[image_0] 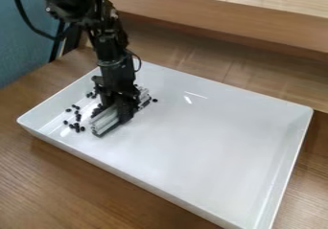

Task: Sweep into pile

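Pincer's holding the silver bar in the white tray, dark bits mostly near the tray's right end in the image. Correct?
Wrong end: the camera view shows the dark bits mostly near the white tray's left end. Rest holds: the pincer has the silver bar in the tray.

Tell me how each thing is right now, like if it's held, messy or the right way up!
White tray: right way up, flat on the wooden table.
Black bits: scattered, not in one neat pile; most at the tray's left end in view, one beyond the bar's far end.
Silver bar: held, low in the tray.
End effector: shut on the bar.
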`<state>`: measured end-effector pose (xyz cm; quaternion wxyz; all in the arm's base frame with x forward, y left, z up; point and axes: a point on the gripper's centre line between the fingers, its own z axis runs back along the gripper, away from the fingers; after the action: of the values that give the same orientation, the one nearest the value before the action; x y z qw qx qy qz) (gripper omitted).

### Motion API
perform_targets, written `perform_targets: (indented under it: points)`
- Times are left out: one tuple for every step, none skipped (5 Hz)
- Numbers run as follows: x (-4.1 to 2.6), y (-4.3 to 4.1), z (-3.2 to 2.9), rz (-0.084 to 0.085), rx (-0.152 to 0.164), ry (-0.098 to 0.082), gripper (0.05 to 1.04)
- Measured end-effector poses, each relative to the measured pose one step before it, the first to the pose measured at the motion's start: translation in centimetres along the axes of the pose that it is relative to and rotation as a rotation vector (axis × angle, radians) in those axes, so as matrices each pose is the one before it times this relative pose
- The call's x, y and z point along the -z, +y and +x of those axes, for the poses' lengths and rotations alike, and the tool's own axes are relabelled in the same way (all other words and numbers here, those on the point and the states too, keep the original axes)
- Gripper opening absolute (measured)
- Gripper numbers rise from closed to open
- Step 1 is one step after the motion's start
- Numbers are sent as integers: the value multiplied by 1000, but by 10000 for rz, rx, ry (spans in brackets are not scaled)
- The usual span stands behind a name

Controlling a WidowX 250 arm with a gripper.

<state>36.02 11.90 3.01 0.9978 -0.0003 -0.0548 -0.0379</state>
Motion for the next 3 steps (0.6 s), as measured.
perform_targets:
  points:
    - [-125,359,311,69,113,-3,402]
    - [24,526,571,-57,248,141,402]
    - [-525,401,501,143,168,-64,402]
